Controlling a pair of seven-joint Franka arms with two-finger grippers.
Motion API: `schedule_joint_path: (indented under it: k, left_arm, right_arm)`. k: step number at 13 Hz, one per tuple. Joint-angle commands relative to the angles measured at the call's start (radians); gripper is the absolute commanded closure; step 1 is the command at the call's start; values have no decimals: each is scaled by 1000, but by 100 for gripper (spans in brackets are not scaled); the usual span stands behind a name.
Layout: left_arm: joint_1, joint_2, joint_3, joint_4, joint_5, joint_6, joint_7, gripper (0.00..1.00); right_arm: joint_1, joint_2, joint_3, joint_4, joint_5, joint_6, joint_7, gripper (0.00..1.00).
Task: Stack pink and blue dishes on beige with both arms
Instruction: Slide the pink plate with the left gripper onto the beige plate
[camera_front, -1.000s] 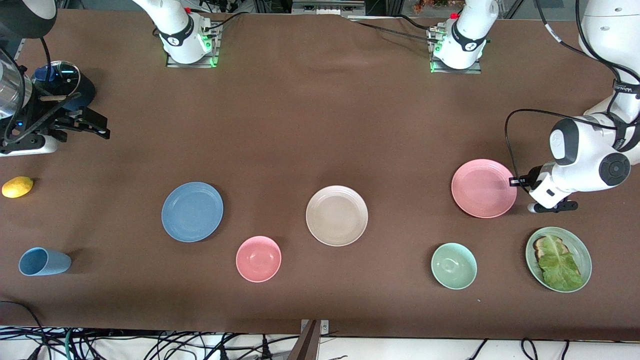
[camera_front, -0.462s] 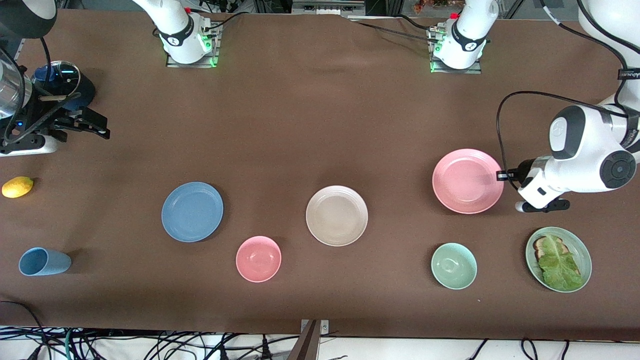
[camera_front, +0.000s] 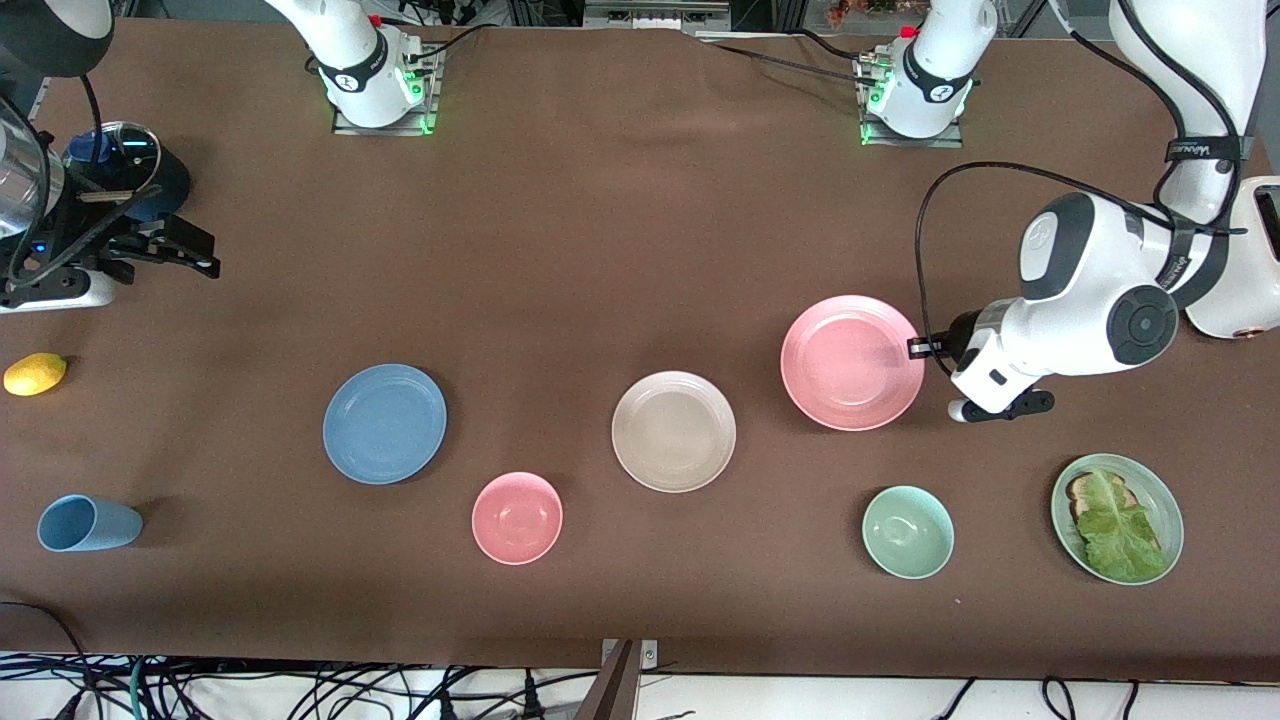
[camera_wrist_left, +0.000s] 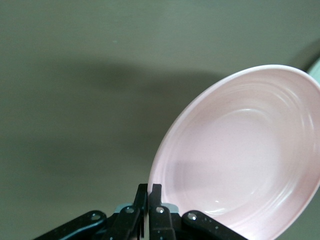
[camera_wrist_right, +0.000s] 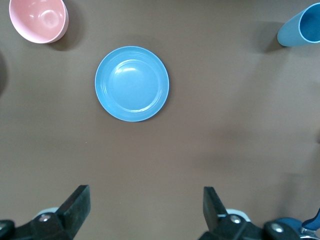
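While the left gripper (camera_front: 915, 348) pinches the rim of the flat round salmon-pink matte plate (camera_front: 852, 362), that plate hangs face-up over the brown tablecloth (camera_front: 620, 230), between the cream-beige ringed plate (camera_front: 673, 431) and the left arm's end. The right gripper (camera_wrist_right: 145, 210) waits with fingers spread, above the mid-blue flat plate (camera_front: 384, 423).

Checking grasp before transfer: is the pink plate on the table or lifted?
Lifted. The left tool is shut on the pink plate at its rim, and the left wrist view shows the plate tilted above the table.
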Motion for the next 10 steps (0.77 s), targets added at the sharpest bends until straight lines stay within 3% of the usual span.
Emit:
schedule_joint_path:
  k: [1, 6, 10]
  left_arm:
    - [-83, 78, 2, 67, -34, 56, -76, 100]
    - [-213, 179, 4, 95, -30, 208, -213, 100]
    - [-310, 328, 18, 299, -19, 209, -345, 100]
  right_arm:
    - [-2, -12, -1, -9, 11, -5, 10, 0]
    - [-2, -12, -1, -9, 11, -7, 10, 0]
    - [-2, -12, -1, -9, 11, -7, 10, 0]
